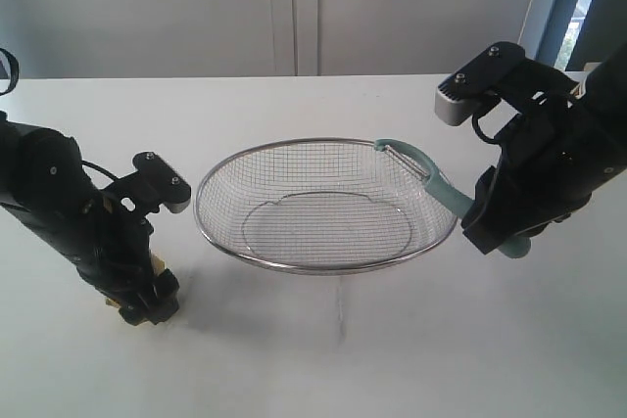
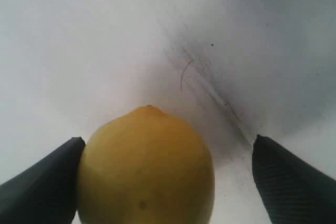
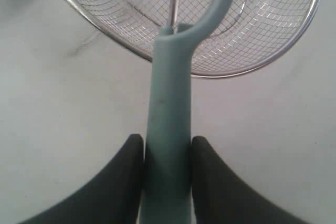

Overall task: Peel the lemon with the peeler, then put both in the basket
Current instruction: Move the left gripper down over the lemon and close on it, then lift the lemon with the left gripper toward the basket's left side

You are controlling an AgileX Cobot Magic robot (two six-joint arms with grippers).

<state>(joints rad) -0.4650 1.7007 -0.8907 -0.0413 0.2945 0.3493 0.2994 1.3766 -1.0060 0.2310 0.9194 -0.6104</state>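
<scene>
left tool (image 2: 168, 145) spread wide, lemon (image 2: 146, 166) between fingers (image 2: 42, 182) (off-centre); right tool (image 3: 167, 139) clenched on peeler (image 3: 168, 77)

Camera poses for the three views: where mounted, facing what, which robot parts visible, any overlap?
Exterior: off-arm, raised, looking down over the white table at the silver wire-mesh basket; left arm and right arm show, left end effector low, right end effector holding the teal-handled peeler.
Left wrist: on the left arm, looking past its open fingers at the yellow lemon.
Right wrist: on the right arm, looking along fingers clamped on the peeler toward the basket.
Shared: basket in all three.
</scene>
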